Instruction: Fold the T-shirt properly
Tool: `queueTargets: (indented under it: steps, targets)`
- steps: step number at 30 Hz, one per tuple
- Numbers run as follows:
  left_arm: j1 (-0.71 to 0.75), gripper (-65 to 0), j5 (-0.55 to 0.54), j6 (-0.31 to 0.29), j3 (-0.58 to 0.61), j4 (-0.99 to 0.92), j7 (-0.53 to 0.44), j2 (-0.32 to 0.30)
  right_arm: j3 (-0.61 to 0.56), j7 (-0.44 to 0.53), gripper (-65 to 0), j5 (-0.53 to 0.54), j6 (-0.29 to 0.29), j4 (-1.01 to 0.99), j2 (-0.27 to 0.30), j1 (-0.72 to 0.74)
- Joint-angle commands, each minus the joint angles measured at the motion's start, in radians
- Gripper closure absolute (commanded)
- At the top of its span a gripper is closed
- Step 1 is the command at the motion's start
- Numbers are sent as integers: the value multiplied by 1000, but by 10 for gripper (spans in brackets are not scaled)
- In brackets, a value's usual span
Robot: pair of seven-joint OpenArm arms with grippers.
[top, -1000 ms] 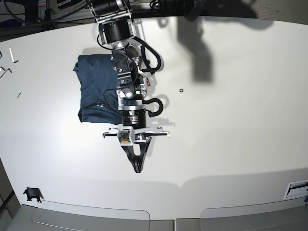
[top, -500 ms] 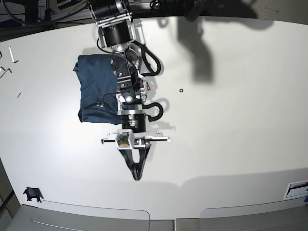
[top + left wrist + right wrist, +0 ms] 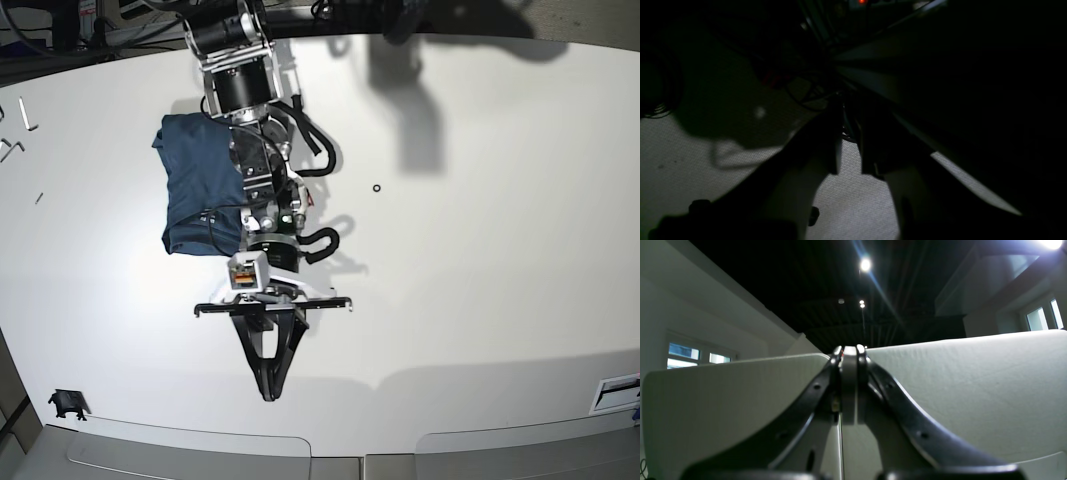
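The T-shirt (image 3: 195, 190) is dark navy and lies folded into a compact rectangle at the table's back left. My right arm reaches over its right edge toward the front of the table. The right gripper (image 3: 267, 388) is well in front of the shirt, shut, with nothing in it. In the right wrist view that gripper (image 3: 849, 353) has its pads pressed together and points up at the ceiling. The left wrist view is very dark. There my left gripper (image 3: 848, 166) hangs over a grey floor, fingers a little apart and empty. The shirt is out of both wrist views.
A small black ring (image 3: 376, 187) lies right of the arm. Metal hex keys (image 3: 12, 148) rest at the far left edge. A black clip (image 3: 66, 403) sits at the front left corner and a label (image 3: 615, 392) at the front right.
My right arm has risen, with the shut gripper tilting upward. The T-shirt has not moved.
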Motion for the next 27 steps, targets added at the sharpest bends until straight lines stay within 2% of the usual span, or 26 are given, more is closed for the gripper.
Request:
queueTargets:
  steps: [1, 7, 14, 18, 27]
  targets:
    - [9, -81, 0, -11, 2, 5, -16, 2, -2, 24, 0, -3, 0, 18, -5, 33]
    - [9, -81, 0, -11, 2, 5, -16, 2, -2, -27, 0, 22, 0, 18, -6, 32]
    - [9, -81, 0, -11, 2, 5, -16, 2, -2, -26, 0, 23, 0, 18, -5, 29]
    - [9, -81, 0, -11, 2, 5, -16, 2, -2, -79, 0, 22, 0, 18, 0, 31]
    - [9, -81, 0, -11, 2, 5, -16, 2, -2, -75, 0, 23, 0, 18, 0, 82]
